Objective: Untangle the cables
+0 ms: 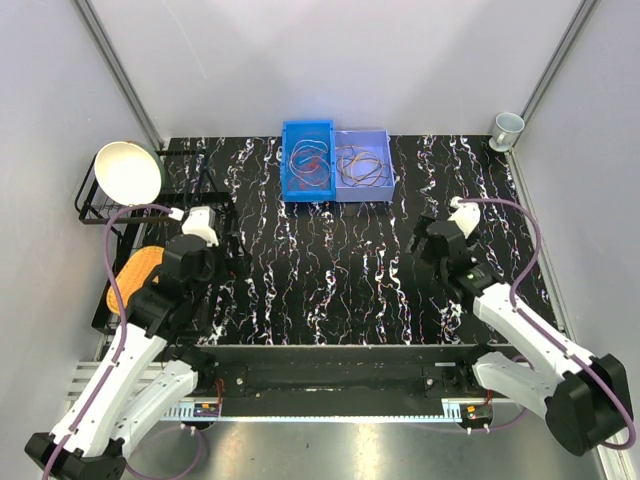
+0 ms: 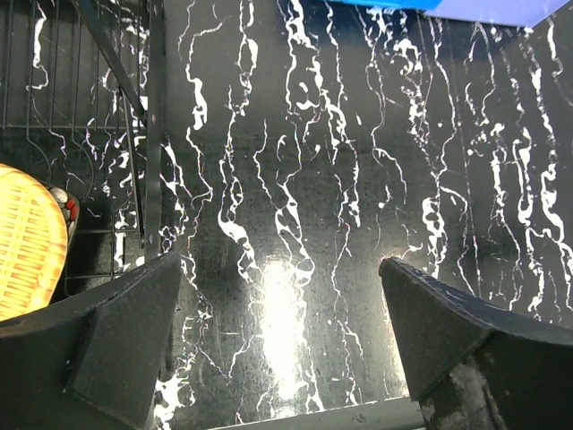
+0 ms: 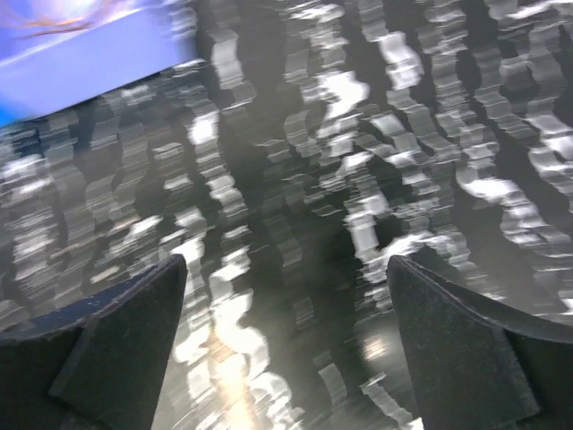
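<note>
The cables lie as thin loops in two bins at the back of the table: a blue bin (image 1: 307, 160) holds orange, red and white loops (image 1: 308, 162), and a lavender bin (image 1: 363, 164) holds orange and dark loops (image 1: 362, 166). My left gripper (image 1: 212, 247) is open and empty over the black marbled table at the left; its fingers (image 2: 134, 331) stand wide apart. My right gripper (image 1: 426, 238) is open and empty at the right; its view is blurred, with the lavender bin's wall (image 3: 81, 67) at upper left.
A black wire rack (image 1: 110, 205) at the left holds a white bowl (image 1: 128, 172), and a yellow woven object (image 1: 135, 275) lies in front of it, also seen in the left wrist view (image 2: 27, 242). A white mug (image 1: 507, 129) stands at the back right corner.
</note>
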Robot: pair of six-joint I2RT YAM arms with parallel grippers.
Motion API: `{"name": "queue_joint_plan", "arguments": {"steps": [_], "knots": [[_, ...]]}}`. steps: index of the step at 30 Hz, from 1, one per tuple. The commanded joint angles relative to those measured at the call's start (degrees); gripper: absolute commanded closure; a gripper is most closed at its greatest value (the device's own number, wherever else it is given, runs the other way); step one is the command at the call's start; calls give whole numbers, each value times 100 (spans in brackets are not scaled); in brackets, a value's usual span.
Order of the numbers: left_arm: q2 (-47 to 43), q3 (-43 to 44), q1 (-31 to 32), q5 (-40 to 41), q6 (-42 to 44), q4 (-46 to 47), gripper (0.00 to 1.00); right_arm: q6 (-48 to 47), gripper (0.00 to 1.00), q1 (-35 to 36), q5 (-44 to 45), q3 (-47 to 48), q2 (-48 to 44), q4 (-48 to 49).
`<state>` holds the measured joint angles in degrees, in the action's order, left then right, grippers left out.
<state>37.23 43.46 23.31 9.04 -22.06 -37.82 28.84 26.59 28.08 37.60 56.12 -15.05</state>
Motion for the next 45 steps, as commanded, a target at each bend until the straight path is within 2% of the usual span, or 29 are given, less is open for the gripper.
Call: {"name": "queue_joint_plan", "arguments": {"steps": [1, 2, 3, 4, 5, 6, 8, 9, 11, 14, 15, 17, 18, 21, 26, 27, 28, 29, 33, 39, 45], "knots": [[82, 180, 33, -60, 18, 38, 4, -747, 4, 22, 1954, -542, 215, 1376], [82, 180, 42, -43, 9, 38, 4, -966, 2, 4, 1939, -735, 224, 1956], [65, 180, 42, -60, 9, 38, 4, -1168, 2, -5, 1669, -850, 207, 1979], [82, 180, 51, -60, 18, 38, 4, -1849, 0, 4, 1414, -982, 180, 2858], [74, 180, 51, -77, 9, 38, 4, -2047, 0, 4, 1316, -1157, 172, 3146], [74, 171, 51, -95, 9, 38, 4, -2145, 0, 4, 1315, -1202, 145, 3235], [65, 180, 60, -121, 27, 38, 4, -2951, 0, 4, 1533, -1691, 23, 4216], [65, 180, 60, -122, 35, 38, 4, -3529, 0, 4, 1604, -1904, -48, 5004], [39, 180, 60, -122, 27, 21, 4, -3832, 0, -57, 1377, -2482, -259, 5615], [-5, 180, 59, -113, 18, 38, 4, -3351, 0, -496, 1218, -2819, -32, 6004], [-14, 180, 60, -113, 18, 38, 4, -3193, 0, -636, 1148, -2881, 100, 6362], [-32, 180, 60, -104, 9, 47, 4, -3462, 0, -681, 1052, -3021, 635, 7074], [-32, 180, 68, -104, 9, 30, 4, -3612, 0, -829, 973, -3048, 829, 7782], [-32, 180, 68, -104, 9, 38, 4, -3605, 0, -1146, 700, -3031, 1969, 9023], [-50, 171, 77, -43, 9, 29, 4, -3148, 0, -1841, -91, -2768, 3025, 9615], [-58, 171, 86, -25, 18, 29, 4, -3148, 0, -1929, -318, -2759, 3515, 10087], [-67, 163, 77, 1, 1, 29, 4, -3226, 0, -2051, -903, -2715, 3694, 10266], [-67, 163, 95, 10, 9, 29, 4, -3314, 0, -2044, -926, -2671, 3748, 10259], [-23, 171, 104, 37, -8, 30, 4, -3087, 0, -2105, -743, -2188, 3415, 8786], [47, 163, 103, 72, -8, 12, 4, -3069, 0, -2123, -637, -2178, 3432, 8879], [47, -31, 95, 1134, 17, 135, 1, -3069, 0, -2123, -637, -2170, 3441, 8870]]}}
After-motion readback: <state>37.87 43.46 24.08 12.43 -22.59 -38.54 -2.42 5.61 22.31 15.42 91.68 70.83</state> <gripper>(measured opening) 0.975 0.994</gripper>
